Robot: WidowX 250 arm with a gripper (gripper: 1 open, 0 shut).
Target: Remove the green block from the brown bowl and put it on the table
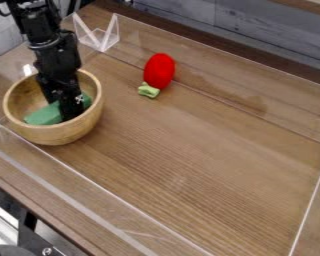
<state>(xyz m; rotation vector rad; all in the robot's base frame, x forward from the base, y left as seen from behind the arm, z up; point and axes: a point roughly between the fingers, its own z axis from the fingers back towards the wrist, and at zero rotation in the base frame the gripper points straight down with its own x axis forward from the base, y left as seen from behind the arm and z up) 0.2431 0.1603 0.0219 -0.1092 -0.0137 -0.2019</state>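
Note:
The brown bowl (pixel 43 137) sits at the left of the table (pixel 203 150). Inside it lies the green block (pixel 39 117), a flat bar tilted against the bowl's wall. My gripper (pixel 64 101) reaches straight down into the bowl, its black fingers near the block's right end. The fingers hide a part of the block just short of that end. From this view I cannot make out whether the jaws are pressing on the block or still stand apart from it.
A red rounded object (pixel 159 69) with a small light-green piece (pixel 148 91) lies at the back middle. Low clear acrylic walls (pixel 310 205) ring the tabletop. One clear panel (pixel 104 36) stands just behind the arm.

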